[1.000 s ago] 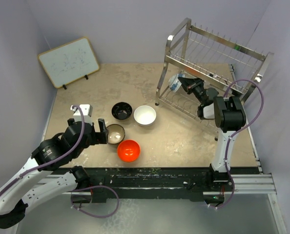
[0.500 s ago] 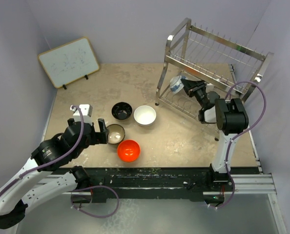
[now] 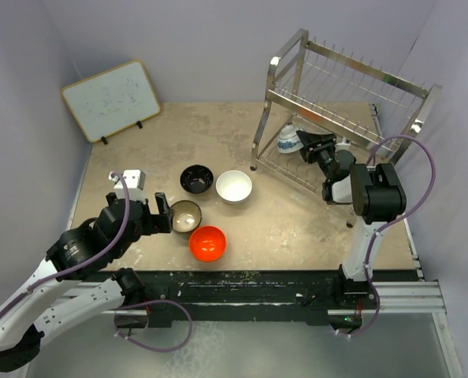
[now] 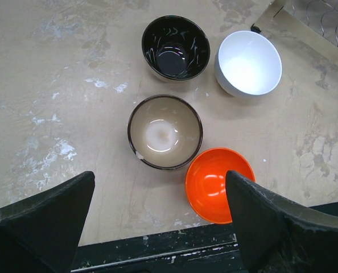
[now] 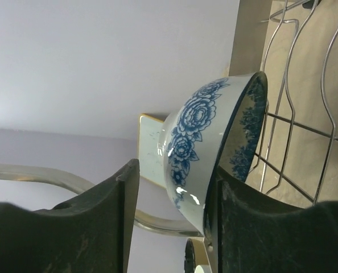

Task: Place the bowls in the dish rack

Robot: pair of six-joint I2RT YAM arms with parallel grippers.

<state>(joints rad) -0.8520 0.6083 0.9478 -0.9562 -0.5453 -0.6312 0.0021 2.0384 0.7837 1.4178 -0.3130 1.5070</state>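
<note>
Tan table (image 3: 297,228), right arm (image 3: 373,193) inside dish rack (image 3: 275,63), fingers (image 5: 89,227) flanking bowl (image 5: 194,142)

Blue-white bowl (image 5: 206,142): white outside w/ blue flower print, blue pattern inside too, dark rim. Dish rack (image 3: 344,79): shiny silver wire & tube. Table (image 3: 297,228): beige, pale mottled patches. Tan bowl (image 3: 186,216): dark brown rim, cream inside. At its 12 o'clock, black bowl (image 3: 196,179), glossy w/ white glints. At 2, white bowl (image 3: 234,187), plain. At 5, orange-red bowl (image 3: 208,242), bright, no pattern. Whiteboard (image 3: 112,98): white, light wood frame, faint scribbles. Wall (image 3: 218,47): lavender.
</note>
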